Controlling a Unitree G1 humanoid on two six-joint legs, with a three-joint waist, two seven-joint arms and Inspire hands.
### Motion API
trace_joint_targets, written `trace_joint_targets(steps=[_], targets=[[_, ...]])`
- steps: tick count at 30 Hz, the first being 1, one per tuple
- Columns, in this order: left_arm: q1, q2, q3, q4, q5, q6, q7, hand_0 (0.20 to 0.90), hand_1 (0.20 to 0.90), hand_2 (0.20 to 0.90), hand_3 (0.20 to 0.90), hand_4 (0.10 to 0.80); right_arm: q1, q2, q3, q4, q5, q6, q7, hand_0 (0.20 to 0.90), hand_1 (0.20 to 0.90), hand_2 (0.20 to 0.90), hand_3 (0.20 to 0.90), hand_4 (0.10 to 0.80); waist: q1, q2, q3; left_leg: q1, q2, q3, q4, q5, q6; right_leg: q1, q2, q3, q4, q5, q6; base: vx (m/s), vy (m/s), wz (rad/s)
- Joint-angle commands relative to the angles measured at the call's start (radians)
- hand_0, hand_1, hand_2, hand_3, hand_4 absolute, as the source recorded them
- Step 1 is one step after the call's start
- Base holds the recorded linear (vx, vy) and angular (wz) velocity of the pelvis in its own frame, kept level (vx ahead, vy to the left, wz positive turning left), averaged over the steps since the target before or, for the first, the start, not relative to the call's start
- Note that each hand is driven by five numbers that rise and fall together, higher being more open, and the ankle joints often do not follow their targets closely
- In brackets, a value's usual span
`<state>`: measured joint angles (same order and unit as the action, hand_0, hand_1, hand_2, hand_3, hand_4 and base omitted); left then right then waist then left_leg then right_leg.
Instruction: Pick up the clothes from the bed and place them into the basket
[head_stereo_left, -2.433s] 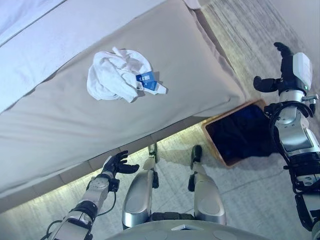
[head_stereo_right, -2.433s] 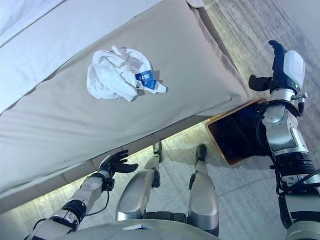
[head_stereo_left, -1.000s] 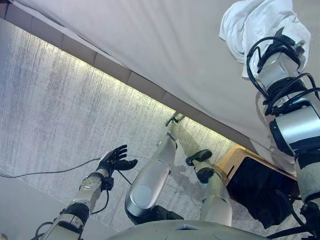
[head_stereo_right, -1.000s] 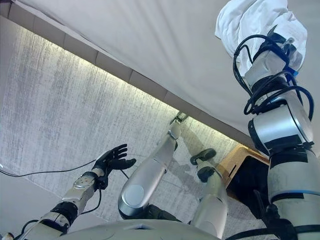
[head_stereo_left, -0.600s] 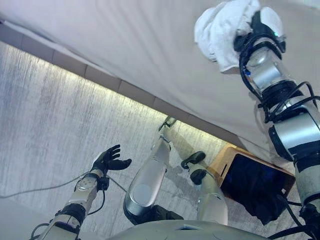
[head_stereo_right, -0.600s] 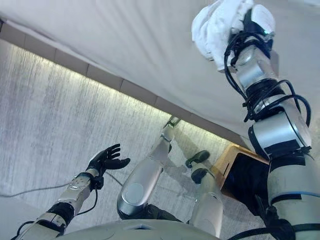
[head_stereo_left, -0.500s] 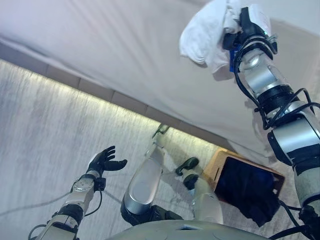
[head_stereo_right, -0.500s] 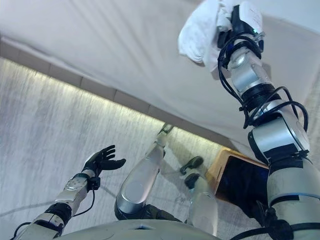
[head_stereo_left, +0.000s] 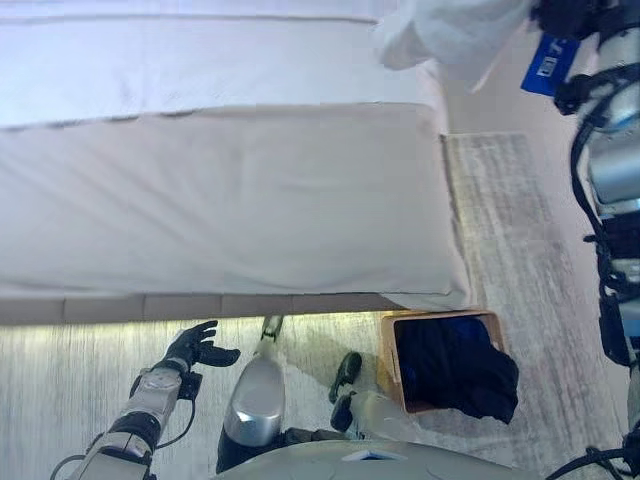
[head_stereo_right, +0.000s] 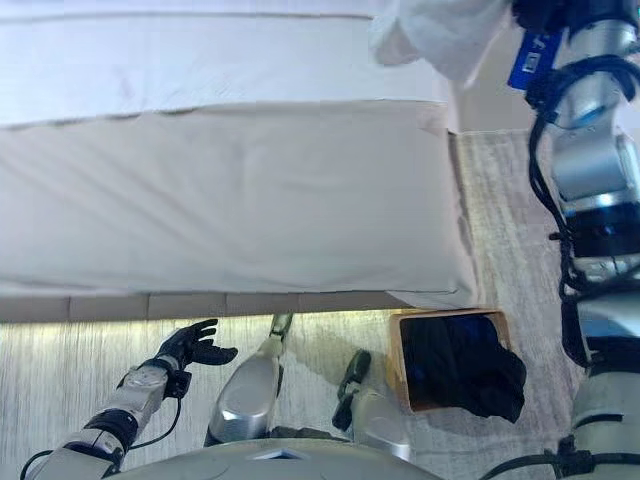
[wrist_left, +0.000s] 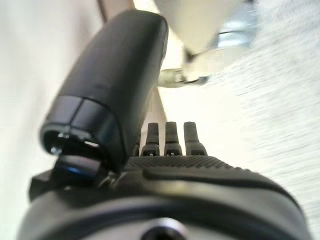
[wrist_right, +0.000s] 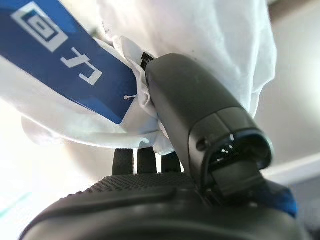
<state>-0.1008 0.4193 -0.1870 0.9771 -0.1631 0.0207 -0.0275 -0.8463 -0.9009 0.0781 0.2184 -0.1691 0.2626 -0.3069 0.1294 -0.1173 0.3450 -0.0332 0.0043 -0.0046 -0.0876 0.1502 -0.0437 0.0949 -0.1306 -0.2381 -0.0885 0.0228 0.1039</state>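
A: Clothes first, then: working from the left, where does it all stand?

B: Down at the left the left hand (head_stereo_left: 195, 345) hangs over the floor (head_stereo_left: 60, 370) by the foot of the bed (head_stereo_left: 220, 200), fingers spread and loose, nothing in them. It looks idle. The bed takes up the middle, and I see no garment lying on the part of it that shows.

A: And the white bundle?

B: The white garment (head_stereo_left: 450, 30) is up in the air at the top right, clear of the bed's far corner. In the right wrist view the right hand (wrist_right: 200, 115) has its thumb pressed into the white cloth, with a blue tag (wrist_right: 70, 60) hanging beside it, so I read the fingers as clamped on it.

A: Is the basket anywhere near?

B: No, the basket (head_stereo_left: 388, 360) sits on the floor by the bed's lower right corner, well below the lifted garment, and it already holds dark clothing (head_stereo_left: 455, 375), part of which hangs over its right rim.

A: So what is left?

B: By my judgement the pickup is done; carrying the garment down over the basket and letting it go remain
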Motion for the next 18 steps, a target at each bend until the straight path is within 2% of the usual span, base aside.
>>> trace_joint_targets(steps=[1,7,11,15,18], targets=[[0.056,-0.059,-0.066,0.119,0.046,-0.02,0.004,0.9,0.9,0.9,0.9,0.8,0.075,-0.122,-0.007,-0.052,-0.01,-0.095,-0.086,0.3,0.3,0.3,0.2,0.1,-0.076,0.049,-0.277,0.112,-0.011,0.11,0.0,-0.182,0.048,-0.022,0.061,0.045,0.03,0.0,-0.019,0.001,-0.011,-0.5],[0.045,-0.071,-0.062,0.168,0.102,-0.005,-0.006,0.9,0.9,0.9,0.9,0.8,0.277,-0.108,-0.128,-0.098,-0.006,-0.109,-0.054,0.3,0.3,0.3,0.2,0.1,-0.154,0.058,-0.305,0.159,-0.013,0.161,0.0,-0.213,0.057,-0.014,0.068,0.118,0.016,0.009,-0.019,-0.005,-0.032,-0.52],[0.039,-0.074,-0.061,0.169,0.122,0.015,-0.018,0.9,0.9,0.9,0.9,0.8,0.422,-0.042,-0.178,-0.106,-0.022,-0.126,-0.024,0.3,0.3,0.3,0.2,0.1,-0.197,0.066,-0.309,0.178,-0.012,0.191,0.0,-0.225,0.061,-0.018,0.074,0.157,0.012,0.018,-0.017,-0.03,-0.052,-0.36],[0.041,-0.074,-0.061,0.165,0.135,0.015,-0.024,0.9,0.9,0.9,0.9,0.8,0.498,0.019,-0.171,-0.078,-0.032,-0.133,0.012,0.3,0.3,0.3,0.2,0.1,-0.214,0.074,-0.305,0.186,-0.011,0.211,0.0,-0.229,0.064,-0.02,0.078,0.164,0.012,0.021,-0.016,-0.021,-0.058,-0.29],[0.047,-0.075,-0.067,0.16,0.144,0.012,-0.025,0.9,0.9,0.9,0.9,0.8,0.532,0.082,-0.143,-0.025,0.026,-0.133,0.068,0.3,0.3,0.3,0.2,0.1,-0.218,0.081,-0.297,0.19,-0.009,0.216,0.0,-0.231,0.065,-0.022,0.081,0.167,0.012,0.023,-0.019,-0.021,-0.063,-0.22]])
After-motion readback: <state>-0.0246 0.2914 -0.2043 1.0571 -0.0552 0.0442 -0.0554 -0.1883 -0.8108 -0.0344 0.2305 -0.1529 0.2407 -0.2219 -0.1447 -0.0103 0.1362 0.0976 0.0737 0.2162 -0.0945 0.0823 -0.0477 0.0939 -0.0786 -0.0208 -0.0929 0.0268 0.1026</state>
